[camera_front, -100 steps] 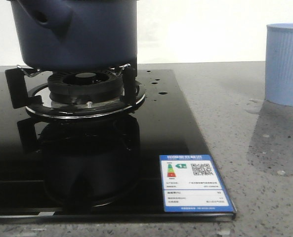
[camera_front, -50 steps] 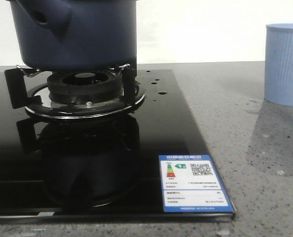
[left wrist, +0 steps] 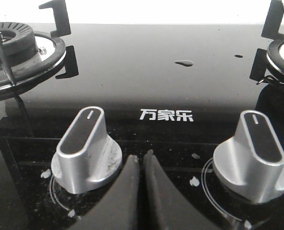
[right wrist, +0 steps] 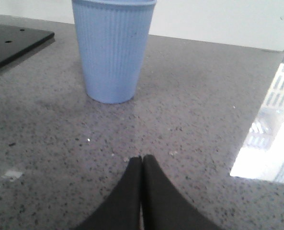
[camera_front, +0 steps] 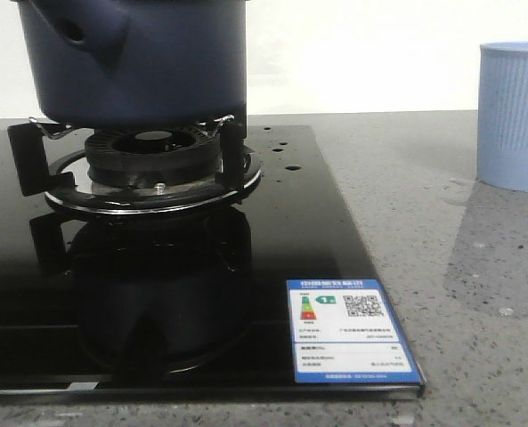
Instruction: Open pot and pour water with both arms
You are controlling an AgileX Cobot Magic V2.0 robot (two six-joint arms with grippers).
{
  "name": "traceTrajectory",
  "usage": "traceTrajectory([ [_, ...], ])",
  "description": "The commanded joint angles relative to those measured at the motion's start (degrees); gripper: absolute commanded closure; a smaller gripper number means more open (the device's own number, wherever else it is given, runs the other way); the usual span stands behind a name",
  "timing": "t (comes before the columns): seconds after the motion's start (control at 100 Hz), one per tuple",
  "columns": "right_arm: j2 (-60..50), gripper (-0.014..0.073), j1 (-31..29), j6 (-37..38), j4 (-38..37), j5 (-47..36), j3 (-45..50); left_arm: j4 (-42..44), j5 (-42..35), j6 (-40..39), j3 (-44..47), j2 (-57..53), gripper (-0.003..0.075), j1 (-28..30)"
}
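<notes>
The dark navy-blue pot (camera_front: 139,58) stands on the right burner's grate (camera_front: 152,160) of a black glass stove; its stubby hollow handle (camera_front: 90,31) points toward the camera at the left. Its top is cut off by the frame. Water shows as small droplets on the glass (camera_front: 292,167) and a shiny puddle on the counter by the cup (camera_front: 459,189); a drop also lies on the glass in the left wrist view (left wrist: 184,63). My left gripper (left wrist: 142,155) is shut and empty, low over the stove's front between two silver knobs. My right gripper (right wrist: 142,157) is shut and empty over the grey counter, in front of the cup.
A light blue ribbed cup (camera_front: 515,116) stands on the grey speckled counter at the right, also in the right wrist view (right wrist: 114,48). Two silver knobs (left wrist: 86,141) (left wrist: 253,153) flank my left gripper. An energy label (camera_front: 348,331) sits at the stove's front right corner.
</notes>
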Motion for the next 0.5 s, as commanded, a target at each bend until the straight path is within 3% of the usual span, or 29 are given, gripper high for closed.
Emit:
traceTrajectory([
  [0.0, -3.17, 0.0659, -0.88, 0.18, 0.12, 2.25, 0.23, -0.32, -2.66, -0.64, 2.24, -1.59, 0.0740, 0.11],
  [0.49, -2.86, 0.0659, -0.89, 0.18, 0.35, 4.58, 0.23, -0.32, -2.66, -0.64, 2.24, -1.59, 0.0740, 0.11],
])
